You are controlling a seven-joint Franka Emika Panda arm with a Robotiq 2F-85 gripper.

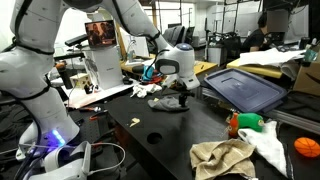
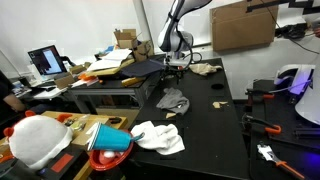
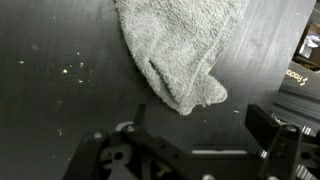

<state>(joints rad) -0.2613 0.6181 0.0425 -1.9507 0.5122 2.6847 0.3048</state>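
Note:
A crumpled grey towel (image 3: 180, 50) lies on the black table (image 1: 170, 140); it shows in both exterior views (image 1: 168, 102) (image 2: 173, 100). My gripper (image 3: 200, 125) hangs a little above the table just beside the towel's edge, with its two black fingers spread wide and nothing between them. In both exterior views the gripper (image 1: 173, 86) (image 2: 176, 69) is over the table next to the towel, apart from it.
A beige cloth (image 1: 222, 155), a white cloth (image 1: 268, 140), an orange ball (image 1: 307, 147) and a green and orange bottle (image 1: 245, 122) lie on the table. A dark tray (image 1: 245, 88) stands beside it. Another white cloth (image 2: 158, 137) lies near a red bowl (image 2: 110, 152).

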